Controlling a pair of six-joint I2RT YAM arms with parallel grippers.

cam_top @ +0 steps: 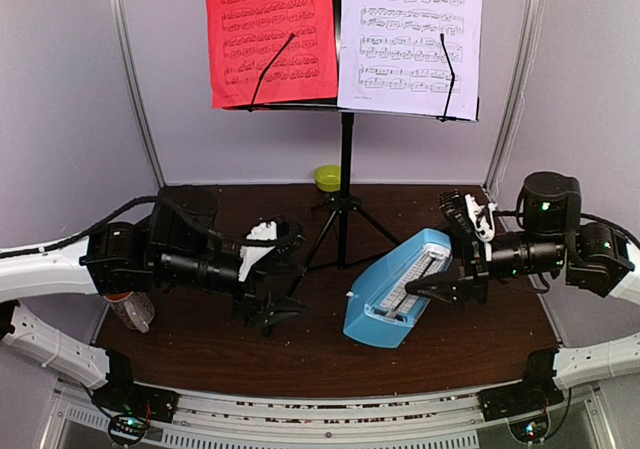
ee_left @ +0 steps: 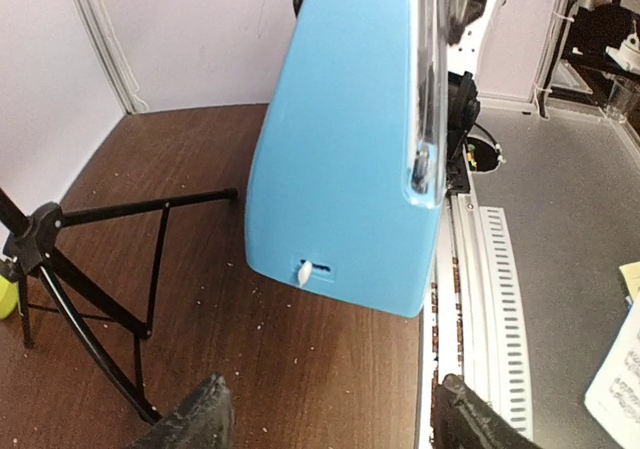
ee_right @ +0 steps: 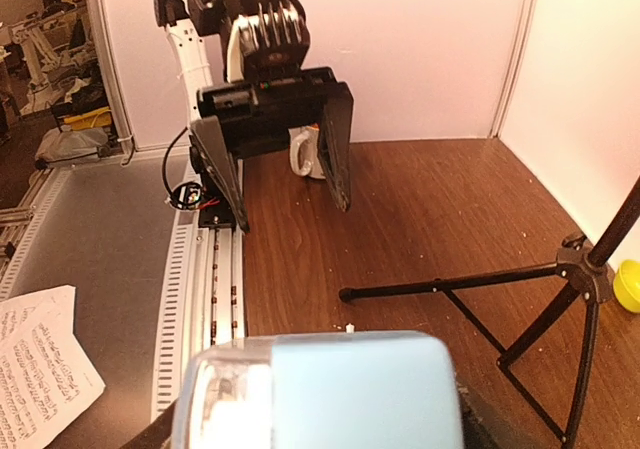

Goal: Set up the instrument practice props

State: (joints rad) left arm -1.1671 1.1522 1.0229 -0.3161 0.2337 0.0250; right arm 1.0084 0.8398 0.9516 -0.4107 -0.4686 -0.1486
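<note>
Noted stand (cam_top: 346,159) upright on tripod legs. Logged red sheet (cam_top: 270,29) on left half of stand desk and white sheet (cam_top: 410,39) on right half, each behind a wire clip. Found metronome (cam_top: 395,294) just right of stand legs, not touching them, tilted with top leaning away from stand. Recorded right gripper (cam_top: 445,259) clamped on metronome top. Saw left gripper (cam_top: 290,274) left of stand legs, fingers spread, holding nothing.
</note>
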